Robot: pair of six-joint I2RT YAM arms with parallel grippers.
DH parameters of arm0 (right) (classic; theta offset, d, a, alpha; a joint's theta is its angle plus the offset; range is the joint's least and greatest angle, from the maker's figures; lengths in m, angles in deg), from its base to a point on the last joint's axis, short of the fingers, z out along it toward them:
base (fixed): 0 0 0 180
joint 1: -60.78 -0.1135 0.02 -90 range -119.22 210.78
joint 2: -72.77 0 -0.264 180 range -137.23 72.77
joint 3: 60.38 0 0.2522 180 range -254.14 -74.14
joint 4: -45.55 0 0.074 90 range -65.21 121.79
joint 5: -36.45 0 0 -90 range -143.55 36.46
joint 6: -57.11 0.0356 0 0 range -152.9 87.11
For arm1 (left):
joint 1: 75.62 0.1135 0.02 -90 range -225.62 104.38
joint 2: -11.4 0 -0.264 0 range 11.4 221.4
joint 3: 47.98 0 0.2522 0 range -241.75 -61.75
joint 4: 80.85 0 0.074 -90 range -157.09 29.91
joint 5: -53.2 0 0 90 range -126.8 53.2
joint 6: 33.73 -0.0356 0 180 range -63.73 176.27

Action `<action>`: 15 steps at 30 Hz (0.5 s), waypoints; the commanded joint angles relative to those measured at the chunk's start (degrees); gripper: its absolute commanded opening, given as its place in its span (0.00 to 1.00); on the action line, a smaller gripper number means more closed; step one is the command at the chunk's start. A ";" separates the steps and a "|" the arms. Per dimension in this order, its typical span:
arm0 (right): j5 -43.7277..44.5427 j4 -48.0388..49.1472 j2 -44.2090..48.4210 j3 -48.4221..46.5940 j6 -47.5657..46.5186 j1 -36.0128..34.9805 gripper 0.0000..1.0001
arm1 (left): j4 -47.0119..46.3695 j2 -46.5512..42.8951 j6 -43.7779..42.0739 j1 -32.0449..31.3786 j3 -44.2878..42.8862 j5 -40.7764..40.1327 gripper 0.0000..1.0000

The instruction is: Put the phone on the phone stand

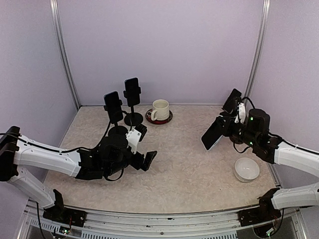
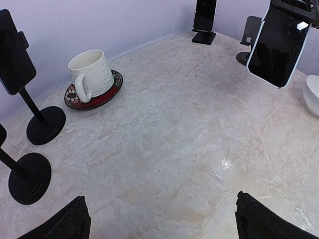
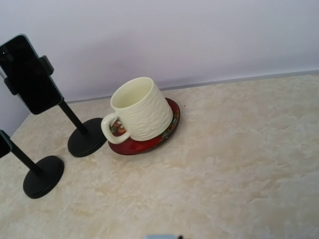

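My right gripper (image 1: 223, 128) is shut on a black phone (image 1: 213, 133) with a pale edge and holds it tilted above the table at the right. The left wrist view shows that phone (image 2: 276, 47) at the upper right. Partly behind it stands a small dark phone stand (image 2: 249, 39) with nothing on it. In the right wrist view only the phone's pale edge (image 3: 164, 237) shows at the bottom; the fingers are hidden. My left gripper (image 1: 146, 145) hovers open over the middle-left of the table, with nothing between its fingertips (image 2: 269, 219).
Two black pole stands with phones (image 1: 113, 107) (image 1: 132, 92) stand at the back left. A cream cup (image 1: 160, 109) sits on a red saucer (image 1: 169, 119) beside them. Another phone (image 1: 232, 101) stands at the back right. A white bowl (image 1: 247, 169) sits under the right arm.
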 commanded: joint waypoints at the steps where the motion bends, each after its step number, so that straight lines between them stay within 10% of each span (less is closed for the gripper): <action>1: 0.90 2.23 1.86 0.21 -0.48 0.59 0.00 | -1.04 0.60 0.27 0.40 -0.80 0.05 0.99; 15: 9.41 -5.09 7.85 -1.55 -6.30 2.42 0.00 | -1.02 0.58 0.51 0.34 -0.86 0.64 0.99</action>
